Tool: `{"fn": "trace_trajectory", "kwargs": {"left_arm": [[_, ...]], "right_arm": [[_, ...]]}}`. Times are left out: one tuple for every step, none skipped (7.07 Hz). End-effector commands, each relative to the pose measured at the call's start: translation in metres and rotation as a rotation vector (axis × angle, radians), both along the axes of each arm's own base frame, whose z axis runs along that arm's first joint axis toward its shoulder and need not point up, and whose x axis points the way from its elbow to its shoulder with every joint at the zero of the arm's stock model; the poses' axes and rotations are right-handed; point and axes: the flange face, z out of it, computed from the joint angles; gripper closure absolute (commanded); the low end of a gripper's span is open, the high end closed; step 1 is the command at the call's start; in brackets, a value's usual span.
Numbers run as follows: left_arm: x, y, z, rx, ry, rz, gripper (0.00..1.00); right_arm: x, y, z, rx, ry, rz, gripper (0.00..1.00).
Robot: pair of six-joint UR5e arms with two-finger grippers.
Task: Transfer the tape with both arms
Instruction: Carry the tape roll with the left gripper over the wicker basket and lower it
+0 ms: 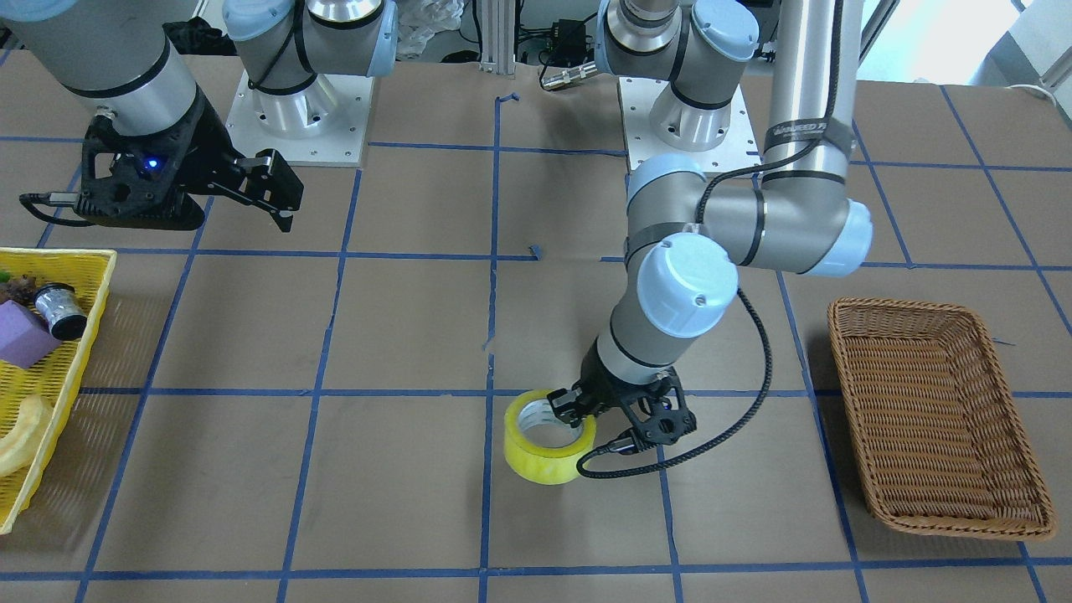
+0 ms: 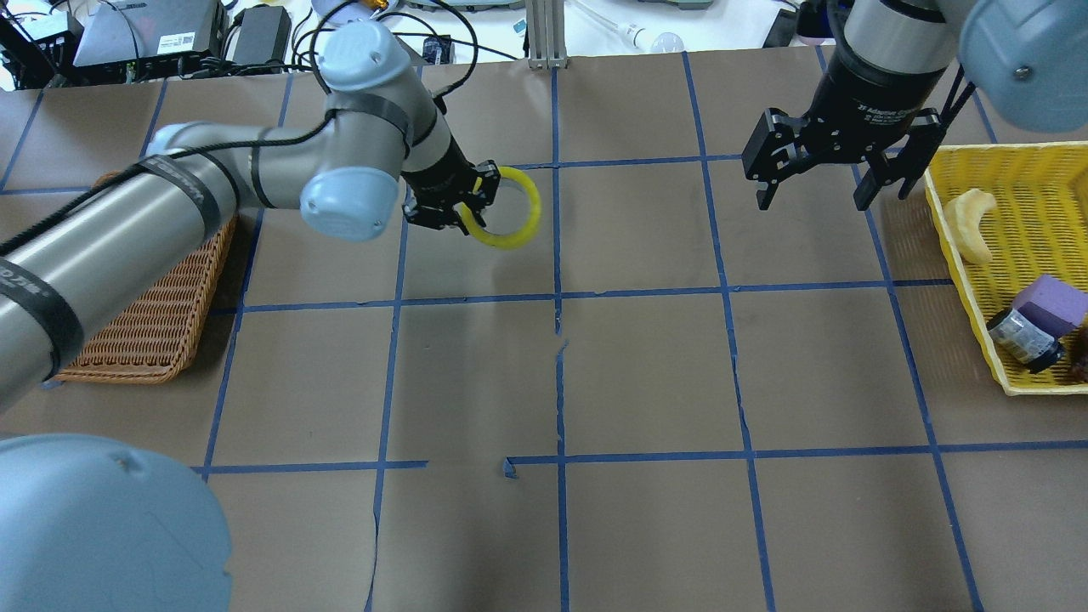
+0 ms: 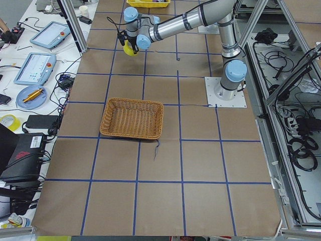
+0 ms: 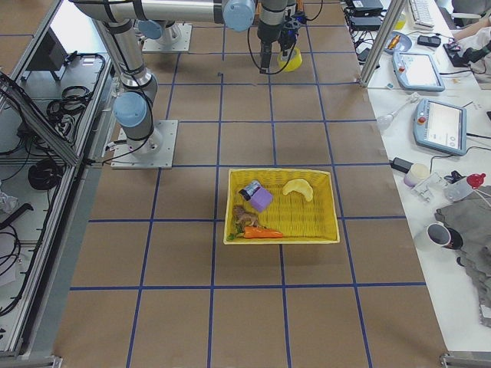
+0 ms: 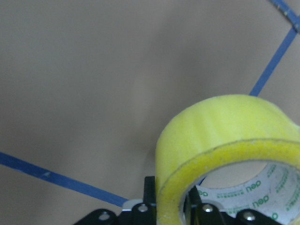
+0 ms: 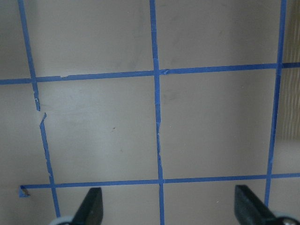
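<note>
Near the middle of the table (image 2: 646, 374), on my left half, my left gripper (image 2: 470, 201) is pinching the tape (image 2: 510, 240) through its wall. One finger sits inside the ring and the other outside, as the left wrist view shows at the bottom edge. I hold it this way because the roll is too wide to span across, while its wall is thin enough to clamp firmly. The roll hangs tilted from that grip, low over the brown paper by a blue line (image 2: 629, 160). I cannot tell whether its lower edge touches the surface. My right gripper (image 2: 810, 202) hangs well apart from it with its fingers spread wide and nothing between them, close to the yellow basket (image 2: 959, 255). Only bare paper and grid lines show in its own camera. By my judgement the right arm's share is done and the roll is now mine to carry to the wicker basket (image 2: 153, 340), which lies under my left forearm. The one-sided pinch could let the roll swing or slip, so I would move slowly.
</note>
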Motion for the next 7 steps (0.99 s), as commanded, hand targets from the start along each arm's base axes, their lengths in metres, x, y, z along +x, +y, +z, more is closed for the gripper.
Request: {"fn": "trace_trajectory", "kwargs": {"left_arm": [[0.168, -0.016, 0.05, 0.046, -0.083, -0.261, 1.0], [0.261, -0.009, 0.049, 0.056, -0.076, -0.331, 1.0], [0.323, -0.002, 0.043, 0.064, -0.091, -0.458, 1.0], [0.359, 0.005, 0.035, 0.12, -0.159, -0.559, 1.0], [0.389, 0.007, 0.02, 0.148, -0.188, -0.575, 1.0], [0.423, 0.003, 0.007, 0.116, -0.215, -0.556, 1.0], [0.441, 0.002, -0.012, 0.129, -0.202, -0.545, 1.0]], "right_arm": [[-0.004, 0.0, 0.001, 0.006, 0.008, -0.003, 0.0], [-0.001, 0.002, 0.003, 0.006, 0.007, -0.002, 0.0], [-0.001, 0.003, 0.006, 0.0, 0.007, -0.002, 0.0], [-0.001, 0.007, 0.009, -0.005, 0.007, -0.002, 0.0], [-0.001, 0.011, 0.009, -0.005, 0.009, -0.002, 0.0], [-0.001, 0.011, 0.009, -0.005, 0.009, -0.002, 0.0], [0.0, 0.01, 0.008, -0.004, 0.003, -0.003, 0.0]]}}
